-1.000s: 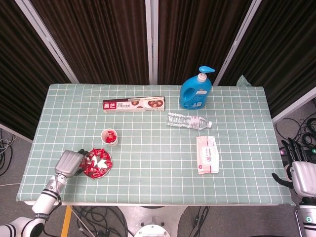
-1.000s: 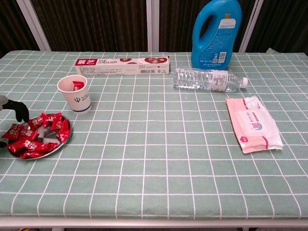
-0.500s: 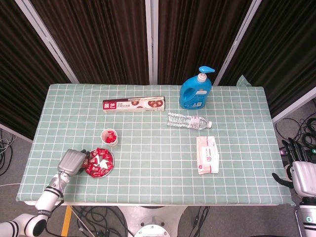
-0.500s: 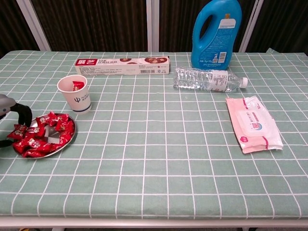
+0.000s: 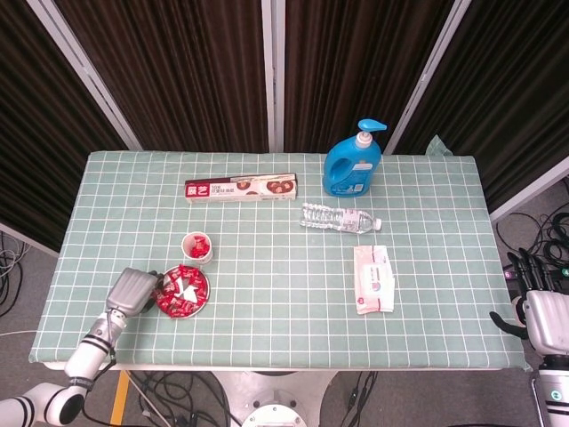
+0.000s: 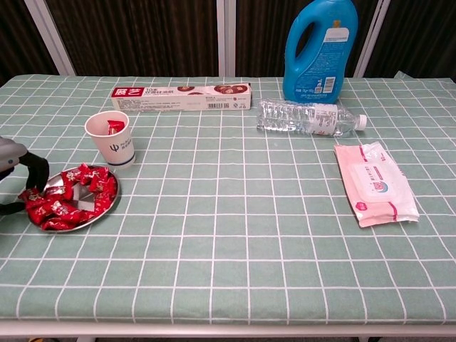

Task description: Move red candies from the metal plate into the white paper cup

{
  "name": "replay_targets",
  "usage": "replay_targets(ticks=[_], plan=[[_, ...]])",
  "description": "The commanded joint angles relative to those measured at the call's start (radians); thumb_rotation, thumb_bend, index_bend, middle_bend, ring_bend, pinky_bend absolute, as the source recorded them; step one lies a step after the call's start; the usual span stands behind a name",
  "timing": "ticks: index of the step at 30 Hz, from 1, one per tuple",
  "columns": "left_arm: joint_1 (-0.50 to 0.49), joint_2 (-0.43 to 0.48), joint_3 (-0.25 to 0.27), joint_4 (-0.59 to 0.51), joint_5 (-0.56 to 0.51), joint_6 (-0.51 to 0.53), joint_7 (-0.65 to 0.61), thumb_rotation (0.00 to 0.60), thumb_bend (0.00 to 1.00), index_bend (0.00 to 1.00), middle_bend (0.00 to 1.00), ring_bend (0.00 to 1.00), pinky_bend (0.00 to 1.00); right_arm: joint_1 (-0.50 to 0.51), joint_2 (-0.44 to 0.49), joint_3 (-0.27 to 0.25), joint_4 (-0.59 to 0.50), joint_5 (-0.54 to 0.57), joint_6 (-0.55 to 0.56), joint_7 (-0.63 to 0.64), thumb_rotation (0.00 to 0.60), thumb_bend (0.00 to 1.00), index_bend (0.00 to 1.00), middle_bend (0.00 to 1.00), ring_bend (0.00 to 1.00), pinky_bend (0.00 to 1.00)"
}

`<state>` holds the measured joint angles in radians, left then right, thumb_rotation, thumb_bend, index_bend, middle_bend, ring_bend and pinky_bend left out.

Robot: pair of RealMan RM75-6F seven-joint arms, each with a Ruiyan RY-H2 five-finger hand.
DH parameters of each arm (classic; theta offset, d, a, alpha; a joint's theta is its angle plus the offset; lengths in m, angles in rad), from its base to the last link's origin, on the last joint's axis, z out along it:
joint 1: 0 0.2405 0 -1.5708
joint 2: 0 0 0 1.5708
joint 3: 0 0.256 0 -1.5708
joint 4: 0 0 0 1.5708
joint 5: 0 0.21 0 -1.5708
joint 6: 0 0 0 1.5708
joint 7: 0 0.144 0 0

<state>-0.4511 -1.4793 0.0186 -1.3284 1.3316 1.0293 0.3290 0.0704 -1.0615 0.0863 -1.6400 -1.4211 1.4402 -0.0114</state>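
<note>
Your left robot hand (image 5: 132,290) sits at the left rim of the metal plate (image 5: 201,298), its dark fingers (image 6: 33,169) curving toward the red candies (image 6: 70,197) piled there. The fingers touch the plate's edge, but you cannot tell from either view whether they pinch a candy or only press against the rim, so the grasp stays unclear. The plate lies on the green checked bench (image 5: 284,294), just in front of the white paper cup (image 6: 110,138) and slightly to its left. The cup stands upright and a few red candies (image 6: 115,127) show inside it.

Your right robot hand (image 5: 544,313) hangs off the bench's right edge, well apart from the plate, with its dark fingers pointing up and apart and nothing in them.

Taking the cup as the landmark: the long baking-paper box (image 5: 240,188) lies flat behind it. The clear water bottle (image 6: 311,117) lies on its side well to the cup's right, cap pointing away from the cup. The blue pump bottle (image 5: 353,163) stands upright behind that bottle. The pink wet-wipes pack (image 6: 375,183) lies flat far to the cup's right and nearer the front edge.
</note>
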Motion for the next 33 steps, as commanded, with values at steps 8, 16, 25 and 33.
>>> replay_targets(ticks=[8,16,25,33], plan=[[-0.001,0.011,0.014,-0.01,0.051,0.007,-0.057,0.6,0.36,0.54,0.59,0.87,1.0,-0.002,0.001,-0.001,-0.001,0.001,0.002,0.0,0.6,0.07,0.0,0.0,0.0,0.29],[0.0,-0.004,0.009,0.017,0.069,0.017,-0.091,0.6,0.38,0.6,0.63,0.88,1.0,-0.004,0.001,-0.001,0.0,0.003,0.004,0.003,0.6,0.07,0.0,0.0,0.0,0.29],[-0.007,0.051,-0.012,-0.047,0.112,0.056,-0.191,0.6,0.42,0.64,0.67,0.89,1.0,-0.002,0.002,0.001,0.004,0.0,0.004,0.01,0.6,0.07,0.0,0.0,0.0,0.29],[-0.09,0.081,-0.139,-0.1,0.085,0.056,-0.209,0.6,0.42,0.63,0.66,0.89,1.0,-0.004,0.0,0.0,0.015,0.003,0.002,0.02,0.6,0.07,0.0,0.0,0.0,0.29]])
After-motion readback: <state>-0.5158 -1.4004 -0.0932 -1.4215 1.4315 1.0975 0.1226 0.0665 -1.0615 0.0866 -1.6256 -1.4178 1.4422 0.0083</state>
